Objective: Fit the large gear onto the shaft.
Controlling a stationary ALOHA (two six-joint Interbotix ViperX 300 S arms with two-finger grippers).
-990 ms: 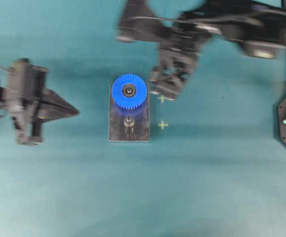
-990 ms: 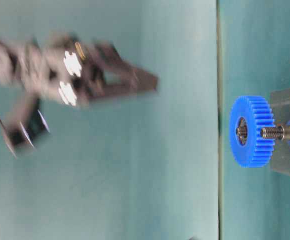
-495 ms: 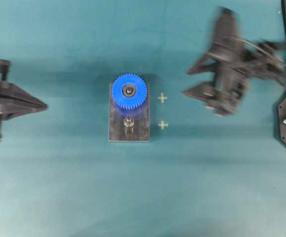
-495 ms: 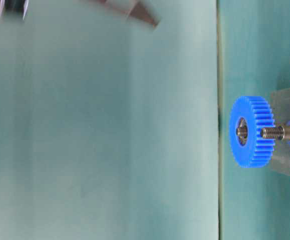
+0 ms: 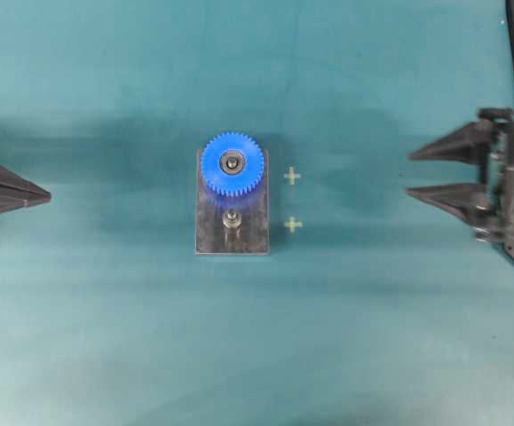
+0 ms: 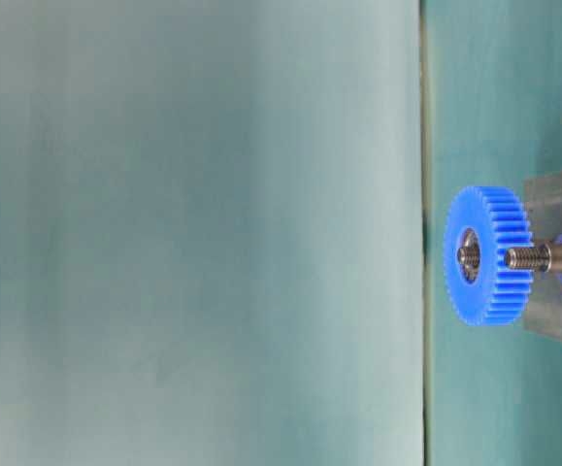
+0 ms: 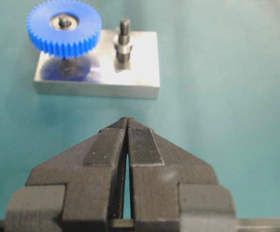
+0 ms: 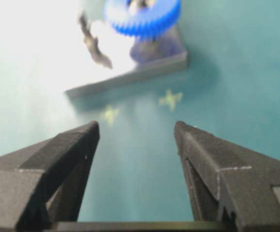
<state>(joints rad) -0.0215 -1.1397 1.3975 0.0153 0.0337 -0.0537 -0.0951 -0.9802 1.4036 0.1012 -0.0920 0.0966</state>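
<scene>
Teal desk point(image 5: 106, 337): large gear point(image 5: 233, 164) seated on shaft point(image 7: 67, 60); left hand point(image 7: 127, 126) closed empty, right hand point(image 8: 137, 133) wide, empty; bumping could unseat it.

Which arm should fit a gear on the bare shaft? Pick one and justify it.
Right, probably. The right gripper has its jaws open and empty; the left gripper is shut. Both sit far from the bare shaft, beside the large gear, which is already seated.
</scene>
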